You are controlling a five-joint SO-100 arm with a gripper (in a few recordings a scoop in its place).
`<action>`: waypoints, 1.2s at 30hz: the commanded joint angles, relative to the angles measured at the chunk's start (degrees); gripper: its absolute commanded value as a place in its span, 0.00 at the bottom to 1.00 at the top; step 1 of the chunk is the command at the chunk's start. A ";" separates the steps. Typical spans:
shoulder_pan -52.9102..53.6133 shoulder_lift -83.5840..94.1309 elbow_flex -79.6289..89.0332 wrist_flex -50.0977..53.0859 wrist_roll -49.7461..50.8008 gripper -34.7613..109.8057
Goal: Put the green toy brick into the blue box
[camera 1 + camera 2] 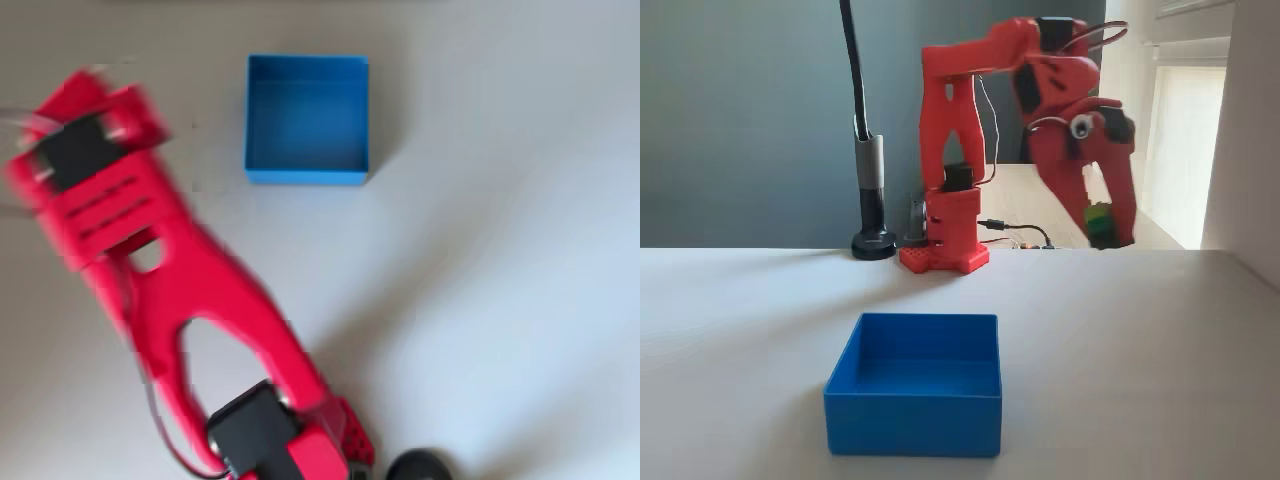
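Fixed view, left to right. Black camera stand (872, 190) on a round foot at the back of the white table (1140, 350), a dark pole rising from it against a grey wall. Just right of it, the red arm (955, 150): base bolted down at the table's rear edge, upper links folded over toward the right. Blue box (915, 395) sits near the front of the table, left of centre, open side up, floor bare. Gripper (1102, 228) hangs at the right, raised well above the table, fingers pointing down and closed narrow on the green toy brick (1097, 222), which shows lime green between the red fingertips. Brick is well apart from the box, up and to its right.

Overhead view: arm (180, 270) blurred, reaching diagonally from the bottom centre to the upper left; box (307, 118) at top centre, to the right of the arm's far end.

No readable writing, labels or brand marks on any item.
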 commanded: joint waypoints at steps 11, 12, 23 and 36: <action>20.92 4.83 -0.79 -0.97 1.49 0.24; 21.88 4.83 -0.79 -0.88 1.67 0.24; 26.37 4.39 -0.62 -0.79 2.55 0.24; 26.28 -15.03 -14.41 3.34 6.77 0.24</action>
